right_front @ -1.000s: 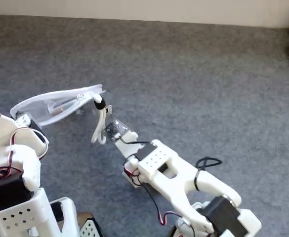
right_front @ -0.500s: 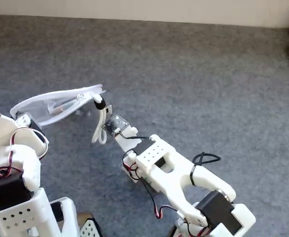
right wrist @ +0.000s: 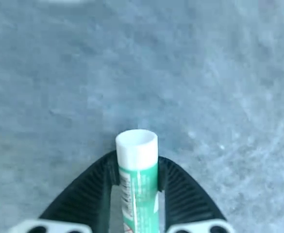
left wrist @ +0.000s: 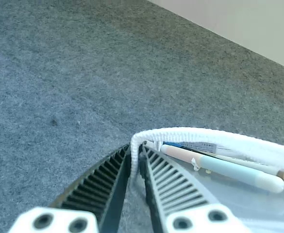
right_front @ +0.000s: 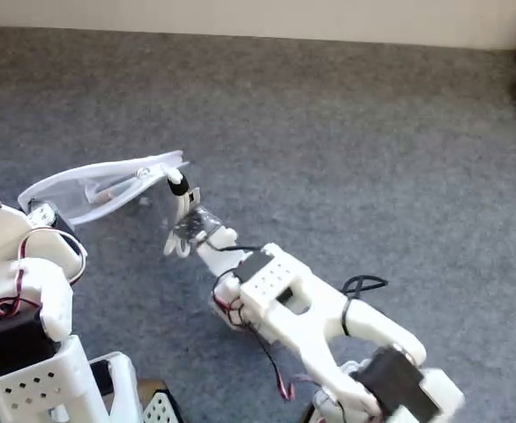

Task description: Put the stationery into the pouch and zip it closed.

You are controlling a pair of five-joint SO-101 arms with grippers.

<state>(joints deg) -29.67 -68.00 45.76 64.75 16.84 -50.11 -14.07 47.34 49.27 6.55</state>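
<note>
One green-and-white stick [right wrist: 138,174] in right gripper [right wrist: 137,159], pouch [left wrist: 214,137] in left gripper [left wrist: 136,151]

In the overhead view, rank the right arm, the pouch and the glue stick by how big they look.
1. right arm, though it is raised nearer the camera
2. pouch
3. glue stick, plainly smallest
</note>
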